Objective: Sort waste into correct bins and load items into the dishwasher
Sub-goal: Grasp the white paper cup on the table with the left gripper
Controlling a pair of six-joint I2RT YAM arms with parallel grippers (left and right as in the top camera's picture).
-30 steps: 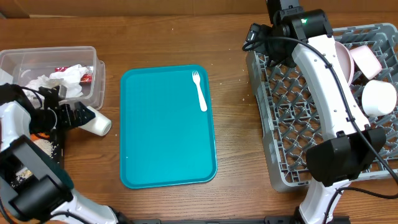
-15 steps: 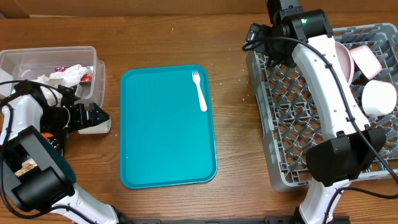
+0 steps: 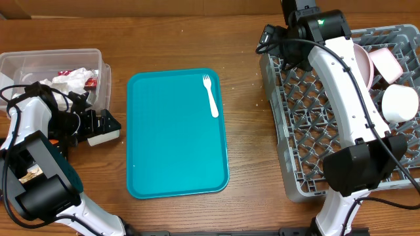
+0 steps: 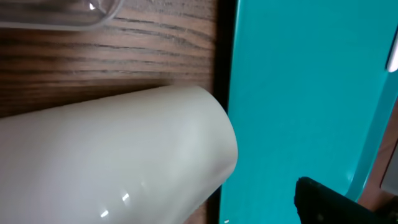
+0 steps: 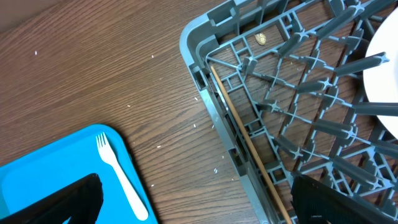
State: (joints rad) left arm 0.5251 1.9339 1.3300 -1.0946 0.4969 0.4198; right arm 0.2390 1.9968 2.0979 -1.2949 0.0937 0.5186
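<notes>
Although the dish rack (image 3: 295,131) on the right already carried a pale pink plate (image 3: 363,62), a pink bowl (image 3: 387,64) and a white bowl (image 3: 400,103) along its far side, the loading looked only partly done. Two pieces were not yet in it. The white plastic fork (image 3: 210,97) lay on the teal serving tray (image 3: 170,144), near its upper right corner. The small white cup (image 3: 105,136) lay on its side on the wooden tabletop (image 3: 243,131), just beside the tray's left edge. The sorting looked further on: crumpled white napkins (image 3: 69,82) and a red snack wrapper (image 3: 90,80) sat inside the clear plastic tub (image 3: 13,62) at the upper left, and no waste showed on the tray. The left arm covered the near left corner, so it could not be told what lay there. The left tool (image 3: 98,128) was at the cup with its fingers spread wide, reaching along the cup's sides but not pressed onto it; the cup rested on the wood, not lifted. The right tool (image 3: 268,39) hovered over the rack's far left corner, equally spread and empty, with the fork well apart from it. By my reading the cup was the piece in hand, and the fork would come after — both were bound for the rack.
</notes>
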